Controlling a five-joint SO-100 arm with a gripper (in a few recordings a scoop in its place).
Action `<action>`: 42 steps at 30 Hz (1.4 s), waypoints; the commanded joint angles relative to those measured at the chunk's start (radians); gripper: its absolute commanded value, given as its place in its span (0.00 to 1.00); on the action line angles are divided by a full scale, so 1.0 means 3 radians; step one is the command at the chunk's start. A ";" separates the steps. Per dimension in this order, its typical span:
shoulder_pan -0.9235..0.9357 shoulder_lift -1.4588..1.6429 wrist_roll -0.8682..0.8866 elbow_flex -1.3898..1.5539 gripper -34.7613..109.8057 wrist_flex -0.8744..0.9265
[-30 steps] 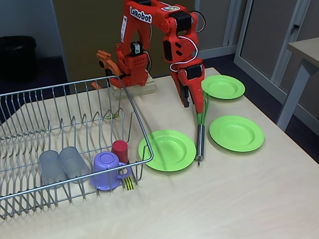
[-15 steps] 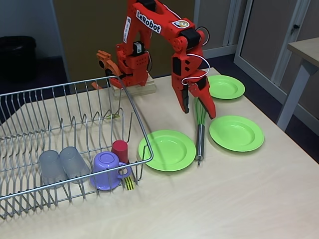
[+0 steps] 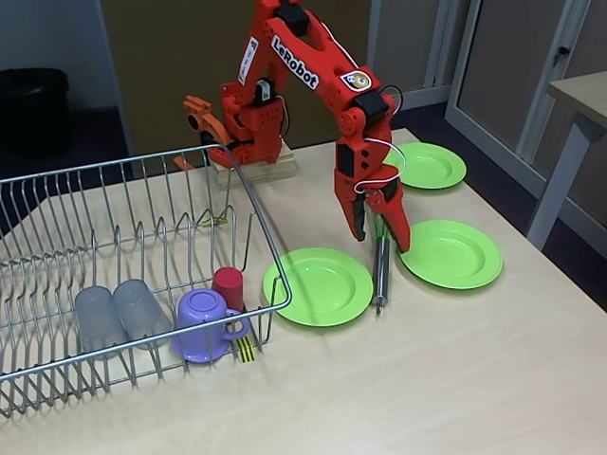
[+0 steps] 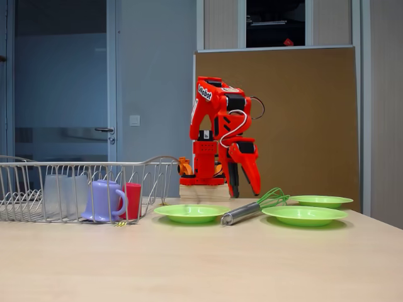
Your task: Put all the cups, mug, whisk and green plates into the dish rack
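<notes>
Fixed view, claw apart over whisk, green plates flanking, dish rack left

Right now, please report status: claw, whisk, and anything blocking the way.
Claw open, above the whisk, nothing held. Whisk flat on the table between two green plates. Dish rack holds two grey cups, red cup, purple mug. Nothing blocking.

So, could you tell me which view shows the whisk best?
The high fixed view: the whisk lies lengthwise between two plates, though the tool covers its loops. The low fixed view foreshortens it but shows the loops.
</notes>
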 commanded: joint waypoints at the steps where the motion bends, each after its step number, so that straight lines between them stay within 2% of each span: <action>1: 0.0005 -0.0041 -0.0020 -0.0153 0.48 -0.0031; 15: 0.0133 -0.0460 0.0041 -0.0440 0.43 -0.0077; 25: 0.0169 -0.0614 0.0184 -0.0527 0.36 -0.0092; 31: 0.0164 -0.0608 0.0373 -0.0511 0.24 -0.0169; 42: 0.0015 -0.0020 0.0455 -0.0476 0.24 0.0542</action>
